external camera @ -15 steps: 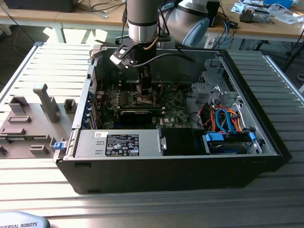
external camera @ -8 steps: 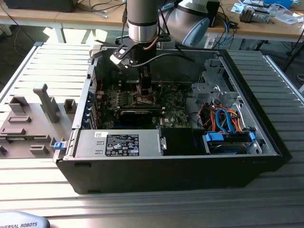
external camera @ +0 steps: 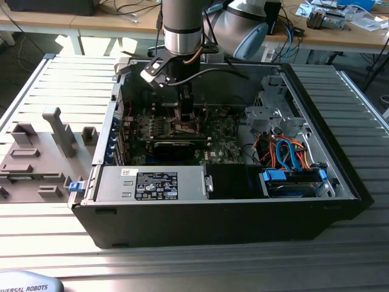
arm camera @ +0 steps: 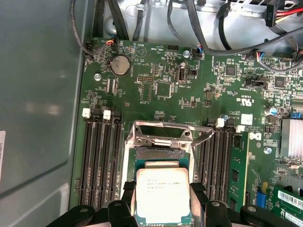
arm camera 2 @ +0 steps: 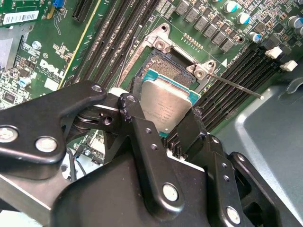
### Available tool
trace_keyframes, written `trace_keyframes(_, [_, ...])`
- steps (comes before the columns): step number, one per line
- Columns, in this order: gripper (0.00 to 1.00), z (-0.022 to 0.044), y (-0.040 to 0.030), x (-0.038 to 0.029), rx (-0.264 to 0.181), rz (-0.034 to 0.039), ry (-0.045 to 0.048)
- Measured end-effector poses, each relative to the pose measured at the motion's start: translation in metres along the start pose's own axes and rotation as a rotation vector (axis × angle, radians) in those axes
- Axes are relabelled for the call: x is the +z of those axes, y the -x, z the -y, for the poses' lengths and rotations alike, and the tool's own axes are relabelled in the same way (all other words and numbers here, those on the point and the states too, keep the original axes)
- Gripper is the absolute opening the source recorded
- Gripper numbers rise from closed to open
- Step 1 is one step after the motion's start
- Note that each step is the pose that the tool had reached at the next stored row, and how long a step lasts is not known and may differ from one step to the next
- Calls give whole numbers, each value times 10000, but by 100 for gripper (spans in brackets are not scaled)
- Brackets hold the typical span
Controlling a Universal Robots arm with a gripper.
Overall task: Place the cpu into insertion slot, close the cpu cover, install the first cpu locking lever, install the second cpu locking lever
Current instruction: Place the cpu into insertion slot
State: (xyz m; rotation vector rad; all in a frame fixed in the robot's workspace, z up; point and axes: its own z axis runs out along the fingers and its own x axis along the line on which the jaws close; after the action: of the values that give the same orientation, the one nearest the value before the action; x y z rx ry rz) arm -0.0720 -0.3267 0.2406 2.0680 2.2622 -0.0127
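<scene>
We see a ribbed, silvery metal table (external camera: 55, 243) catching bright light at its far edge, a set of grey blocky fixtures (external camera: 36, 158) resting on it toward the exterior view's left, and behind it pale wooden desks (external camera: 91, 23) strewn with dark cables (external camera: 130, 9) and clutter.

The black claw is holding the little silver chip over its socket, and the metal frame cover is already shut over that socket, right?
Not quite: the cpu cover is not shut. The first wrist view shows it swung up off the insertion slot, whose dark bed lies bare. The gripper does hold the cpu over the slot.
</scene>
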Motion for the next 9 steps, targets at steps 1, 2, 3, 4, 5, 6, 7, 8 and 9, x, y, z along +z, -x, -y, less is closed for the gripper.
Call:
trace_keyframes(1, [54, 0, 0, 0, 12, 1, -1])
trace_keyframes(2, [54, 0, 0, 0, 23, 1, -2])
trace_keyframes(3, [54, 0, 0, 0, 34, 2, -2])
trace_keyframes(4, [54, 0, 0, 0, 43, 3, -3])
trace_keyframes(5, [54, 0, 0, 0, 56, 3, -4])
trace_keyframes(6, [54, 0, 0, 0, 71, 3, -5])
trace_keyframes(7, [54, 0, 0, 1, 96, 5, -6])
trace_keyframes(8, [54, 0, 0, 1, 106, 5, -7])
trace_keyframes(9, [54, 0, 0, 1, 123, 6, -8])
